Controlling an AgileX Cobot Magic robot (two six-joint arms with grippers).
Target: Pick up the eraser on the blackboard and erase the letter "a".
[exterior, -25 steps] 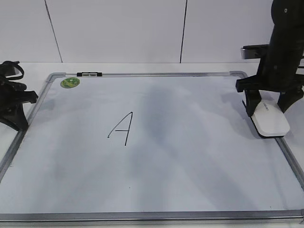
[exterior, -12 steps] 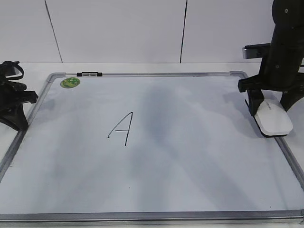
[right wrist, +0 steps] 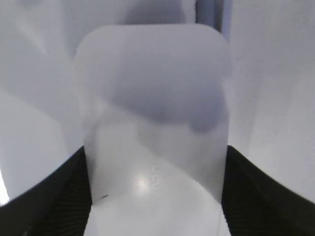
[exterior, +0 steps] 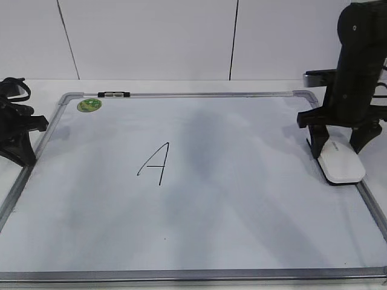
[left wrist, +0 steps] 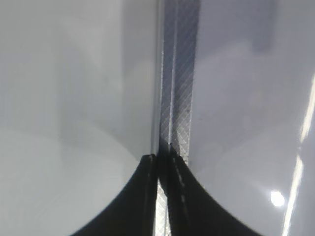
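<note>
The blackboard (exterior: pixel 242 199) lies flat and covers most of the tabletop, its silver frame running close to the table's edges. A single pointed capital "A" (exterior: pixel 155 163) stands left of the board's centre. No small cursive letter can be made out.

The right gripper (exterior: pixel 340 148) stands over the board's right edge, towards the far right corner of the table. Its fingers straddle the eraser (exterior: pixel 342 164), one at each long side. The right wrist view shows both fingers against the eraser's (right wrist: pixel 152 123) flanks, closed on it.

The eraser is held over the right frame. Judged light, rigid and smooth-shelled, hence liable to slip. Hold it across the long sides near mid-length, felt face down.

The left gripper (left wrist: pixel 162 162) sits at the table's left edge over the frame, fingers pressed together and holding nothing.
</note>
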